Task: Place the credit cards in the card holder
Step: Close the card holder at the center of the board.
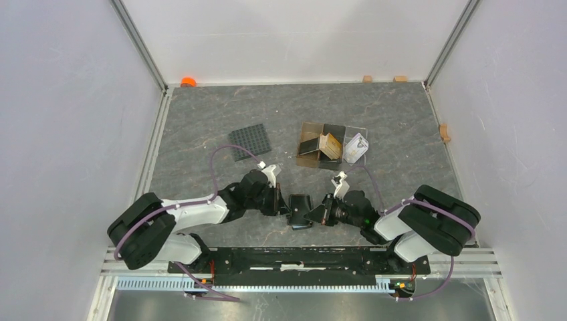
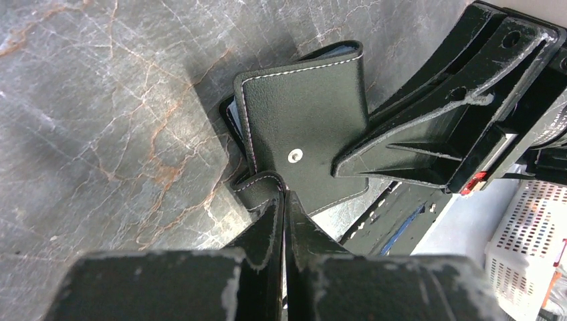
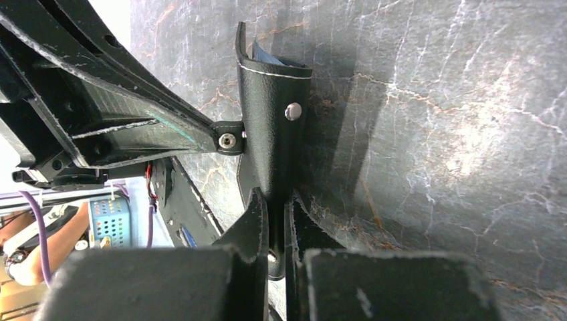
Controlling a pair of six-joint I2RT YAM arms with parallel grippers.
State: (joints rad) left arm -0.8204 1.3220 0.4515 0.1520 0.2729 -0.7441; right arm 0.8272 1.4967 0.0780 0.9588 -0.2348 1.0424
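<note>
The black card holder (image 1: 299, 208) is held near the table's front edge between both grippers. My left gripper (image 2: 284, 197) is shut on its strap tab (image 2: 262, 187). My right gripper (image 3: 275, 200) is shut on the card holder's (image 3: 274, 134) edge; a pale blue sliver (image 3: 267, 55) shows at its open top. In the left wrist view the card holder (image 2: 304, 120) is folded, its snap stud facing me. Tan-orange credit cards (image 1: 329, 143) stand in the brown box. Whitish cards (image 1: 356, 146) lie in the clear tray.
The brown compartment box (image 1: 309, 148) and clear tray (image 1: 364, 152) sit mid-table behind the grippers. A black gridded mat (image 1: 251, 142) lies to their left. An orange object (image 1: 188, 81) and small wooden blocks (image 1: 367, 78) are by the walls.
</note>
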